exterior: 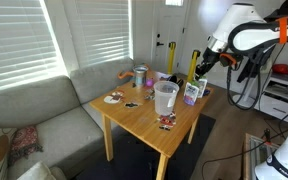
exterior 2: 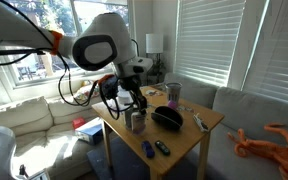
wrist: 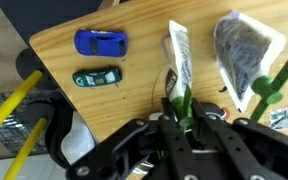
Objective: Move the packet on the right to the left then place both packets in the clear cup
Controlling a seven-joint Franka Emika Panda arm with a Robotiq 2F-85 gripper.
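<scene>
Two pale purple-and-white packets stand upright near the table's far edge, beside the clear cup. My gripper is directly above them; it also shows in an exterior view. In the wrist view my gripper has its fingers close together on the edge of one packet. The other packet stands free to the side of it. The clear cup is out of the wrist view.
On the wooden table are a silvery-blue mug, a small red-and-white flat item, a blue toy car and a teal toy car. A grey couch stands beside the table.
</scene>
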